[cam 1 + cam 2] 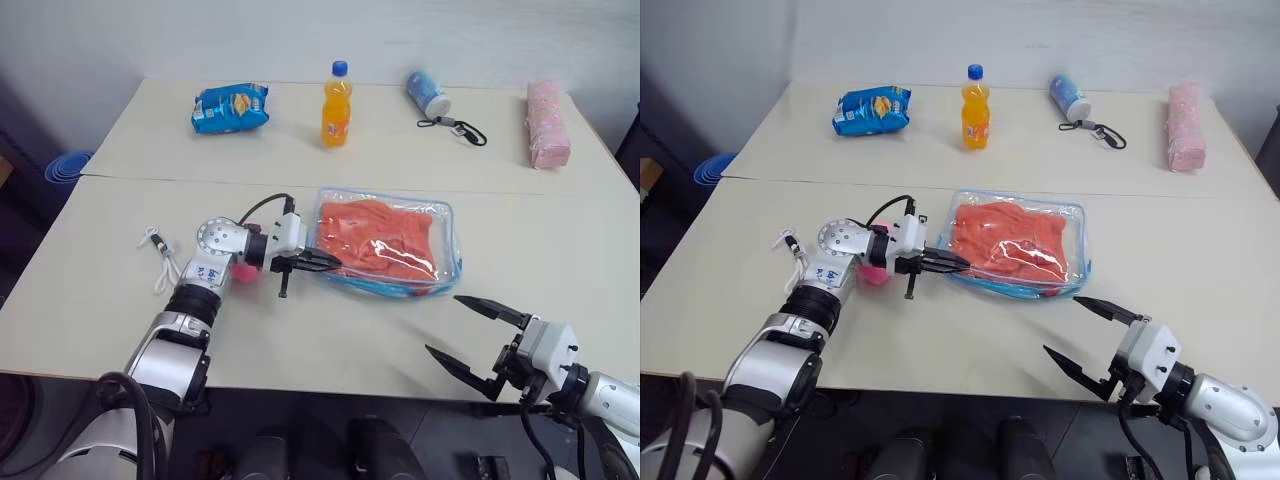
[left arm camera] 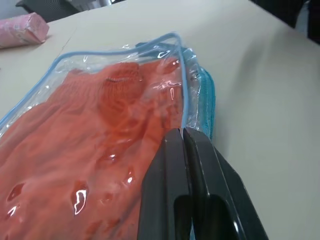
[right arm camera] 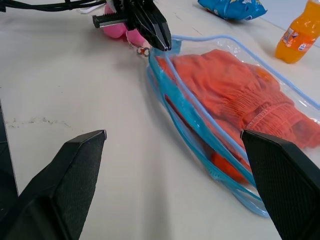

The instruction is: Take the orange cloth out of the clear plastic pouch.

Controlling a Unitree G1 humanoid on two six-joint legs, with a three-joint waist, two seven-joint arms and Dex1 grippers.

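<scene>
Left gripper (image 1: 318,262) clenched at the pouch's left edge; right gripper (image 1: 478,338) spread wide, off to the near right.

Head views: the clear plastic pouch (image 1: 445,215) lies flat mid-surface, long axis left to right, with the orange cloth (image 1: 380,235) inside; it lies directly right of the left gripper, which is the nearer one, while the right gripper hangs apart over the near edge of the surface (image 1: 300,340).
Left wrist view: its fingers (image 2: 202,165) are pressed together at the pouch's blue trim; whether trim is pinched between them, I cannot tell.
Right wrist view: the pouch lies ahead between its splayed fingers (image 3: 70,175), untouched; the mouth gapes on the near side.
</scene>
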